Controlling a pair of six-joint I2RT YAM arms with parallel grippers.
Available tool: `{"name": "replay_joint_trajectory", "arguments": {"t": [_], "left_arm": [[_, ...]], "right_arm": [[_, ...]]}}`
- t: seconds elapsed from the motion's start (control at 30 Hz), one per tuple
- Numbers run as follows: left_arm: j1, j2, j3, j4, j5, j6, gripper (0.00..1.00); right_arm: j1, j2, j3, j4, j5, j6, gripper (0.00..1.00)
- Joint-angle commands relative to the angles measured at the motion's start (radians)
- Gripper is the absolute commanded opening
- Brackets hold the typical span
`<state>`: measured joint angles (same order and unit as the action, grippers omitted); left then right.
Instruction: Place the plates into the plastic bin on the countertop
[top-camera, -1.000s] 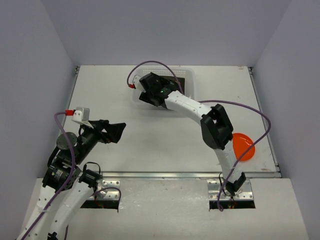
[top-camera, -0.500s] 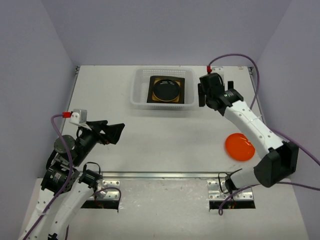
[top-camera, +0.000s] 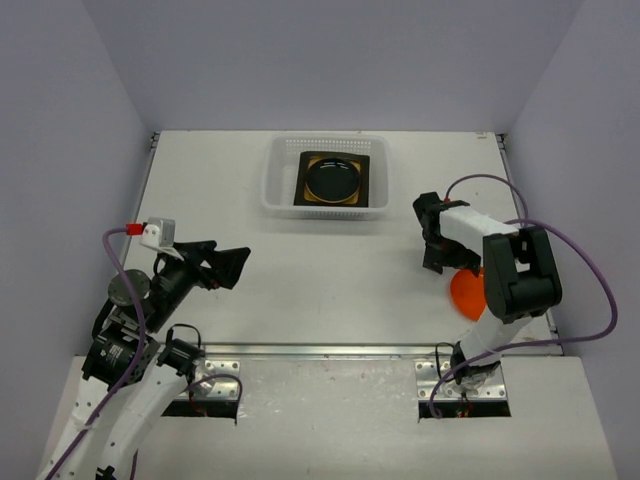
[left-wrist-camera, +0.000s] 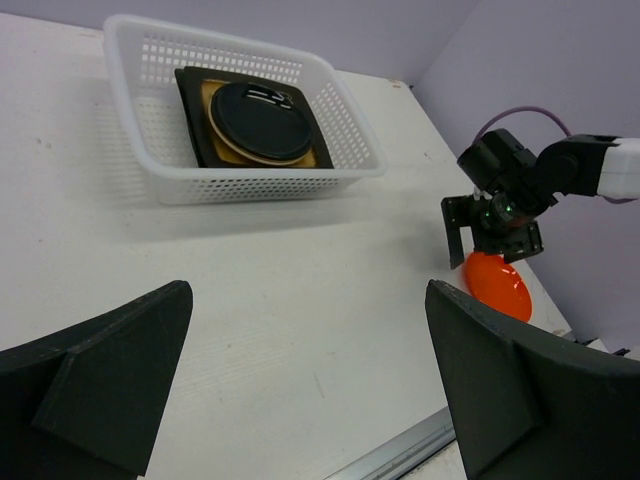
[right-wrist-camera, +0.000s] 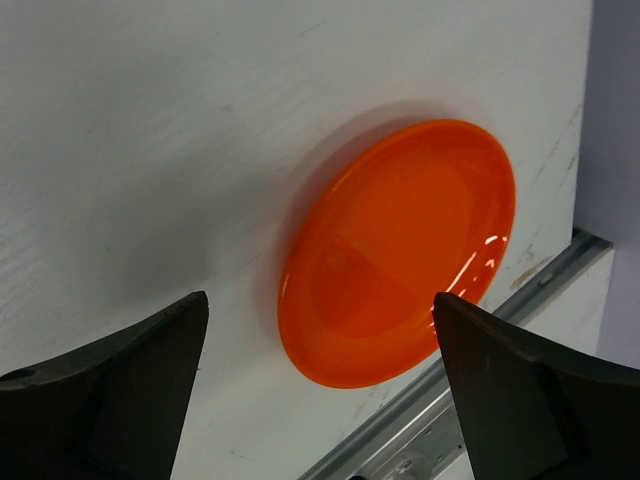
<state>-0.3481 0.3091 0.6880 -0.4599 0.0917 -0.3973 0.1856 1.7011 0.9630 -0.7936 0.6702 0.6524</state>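
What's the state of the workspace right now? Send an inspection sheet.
Surface: white countertop, metal front edge.
Job's things: plastic bin at the far side holds a black round plate lying on a square amber-centred plate; the orange plate lies on the countertop near the front right, outside the bin.
Clutter: nothing seen.
Grippers: left gripper open, empty, near the front left; right gripper open above the orange plate, not holding it.
Cables: purple cables loop along both arms.
Surroundings: plain lavender walls on three sides.
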Motion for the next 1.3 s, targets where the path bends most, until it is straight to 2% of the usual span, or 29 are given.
{"name": "replay_joint_trajectory", "arguments": {"t": [0.0,0.17,0.23,0.33,0.5,0.53,0.57,0.7,0.9,1.17,1.27], "left_arm": [[-0.006,0.0,0.001,0.042,0.014,0.006,1.0],[-0.006,-0.009,0.001,0.044,0.014,0.006,1.0],[-0.006,-0.004,0.001,0.043,0.02,0.008,1.0],[-0.006,-0.003,0.001,0.046,0.025,0.009,1.0],[-0.006,-0.004,0.001,0.046,0.028,0.009,1.0],[-0.006,-0.005,0.001,0.047,0.028,0.009,1.0],[-0.006,-0.005,0.0,0.047,0.028,0.009,1.0],[-0.006,-0.01,-0.001,0.047,0.025,0.009,1.0],[-0.006,-0.008,-0.001,0.046,0.023,0.009,1.0],[-0.006,-0.002,-0.001,0.046,0.023,0.008,1.0],[-0.006,0.001,-0.001,0.046,0.022,0.008,1.0]], "right_arm": [[0.003,0.041,-0.018,0.052,-0.051,0.056,0.92],[0.002,0.012,-0.091,0.143,-0.09,0.046,0.89],[0.002,0.014,-0.101,0.145,-0.09,0.049,0.73],[0.002,0.018,-0.136,0.157,-0.08,0.051,0.57],[0.002,0.043,-0.162,0.165,-0.07,0.056,0.4],[0.002,0.051,-0.162,0.168,-0.079,0.053,0.32],[0.002,0.056,-0.162,0.169,-0.086,0.051,0.3],[0.003,0.052,-0.167,0.176,-0.099,0.043,0.01],[0.028,-0.013,-0.162,0.19,-0.159,-0.011,0.0],[0.199,-0.293,-0.087,0.151,-0.044,-0.148,0.0],[0.211,-0.338,-0.012,0.141,-0.101,-0.248,0.0]]}}
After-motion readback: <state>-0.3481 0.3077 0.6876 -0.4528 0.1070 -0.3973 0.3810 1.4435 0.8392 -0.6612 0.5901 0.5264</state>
